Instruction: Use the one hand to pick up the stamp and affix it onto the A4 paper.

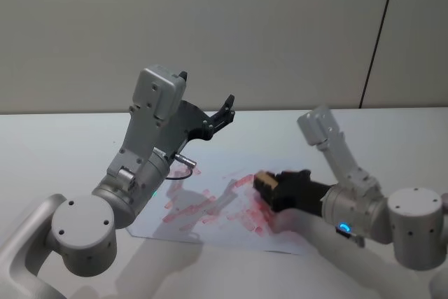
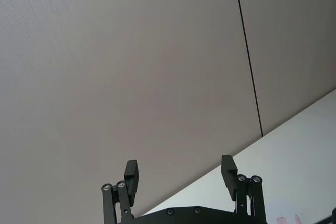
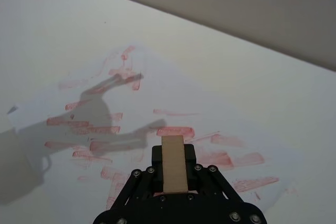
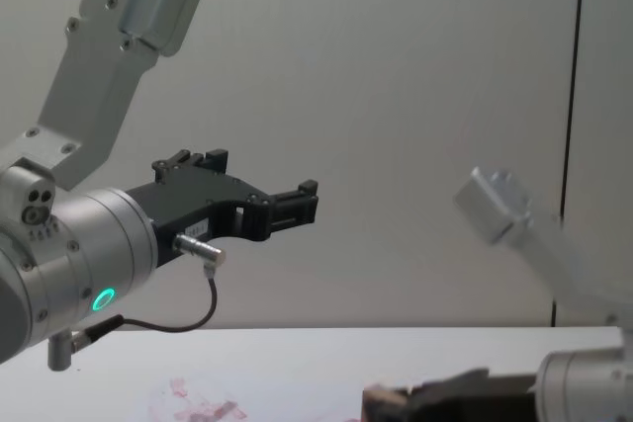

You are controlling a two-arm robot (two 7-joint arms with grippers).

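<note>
**Stamp gripped low over the inked paper**

Stamp and right gripper sit together at the near right of the table. The black fingers are clamped on the two long sides of the wooden block. Its long axis runs straight out along the gripper's reach, and its pale upper side faces the wrist camera.

The paper lies directly beneath the block and spreads away ahead of it and to the robot's left, already covered with pink-red marks. The gripper is down close to the sheet over its right-hand part. Whether the block's underside touches the paper cannot be told from these views.

The coming move looks like a short press down, or a lift off the sheet if contact is already made. Some sideways travel to the left seems needed too.

Farther off and well above the table, the left gripper hangs idle with its fingers spread apart, pointing toward the wall. The right arm is by far the nearer one to the sheet.
</note>
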